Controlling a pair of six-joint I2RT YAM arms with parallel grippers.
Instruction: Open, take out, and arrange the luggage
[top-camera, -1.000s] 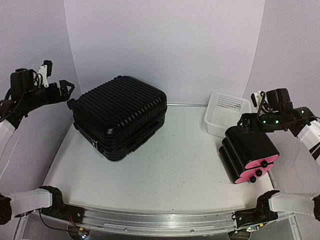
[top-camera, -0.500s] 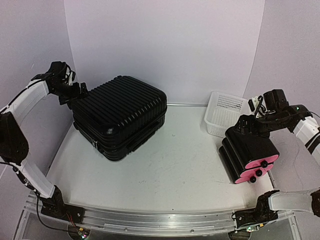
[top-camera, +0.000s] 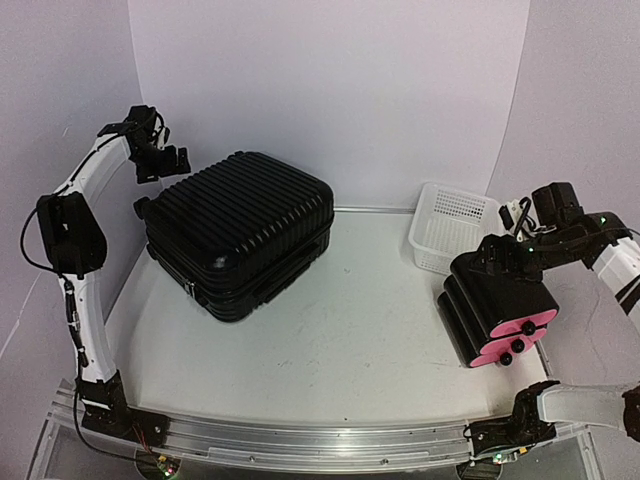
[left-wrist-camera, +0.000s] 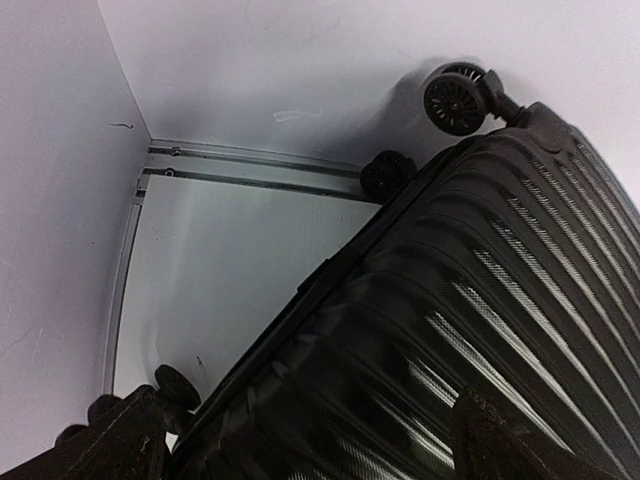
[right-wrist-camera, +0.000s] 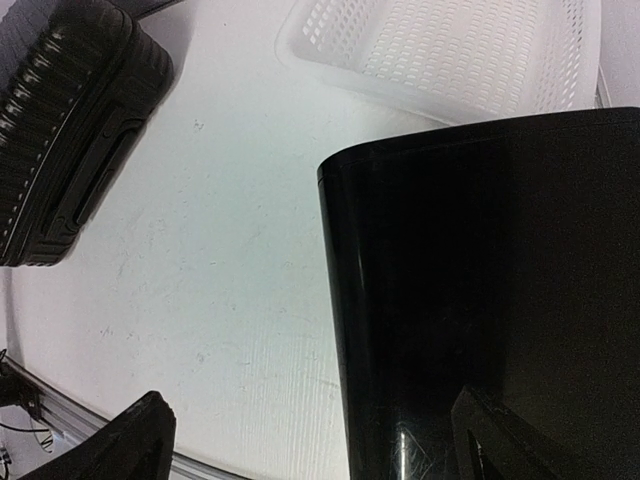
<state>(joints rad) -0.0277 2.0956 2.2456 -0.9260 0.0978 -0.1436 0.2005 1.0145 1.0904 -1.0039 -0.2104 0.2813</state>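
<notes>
The luggage (top-camera: 240, 230) is a large black ribbed suitcase. It lies shut and flat on the left half of the white table (top-camera: 330, 330). My left gripper (top-camera: 166, 160) hangs open just off its back left corner. In the left wrist view the ribbed luggage (left-wrist-camera: 470, 300) fills the right side, a wheel (left-wrist-camera: 455, 98) showing at its top. The left gripper (left-wrist-camera: 310, 455) spreads wide over the shell, holding nothing. My right gripper (top-camera: 503, 250) is open at the back edge of the black box with pink fronts (top-camera: 500, 300). In the right wrist view the right gripper (right-wrist-camera: 320, 450) straddles that box's left edge.
A white mesh basket (top-camera: 455, 225) stands at the back right, behind the black box (right-wrist-camera: 500, 300); the basket (right-wrist-camera: 450, 50) is seen from above in the right wrist view. The luggage's end (right-wrist-camera: 70, 120) shows at upper left there. Purple walls enclose the back and sides.
My left arm has swung in from the far left and stretched up to the luggage's back left corner. The right gripper has shifted only slightly by the black box.
</notes>
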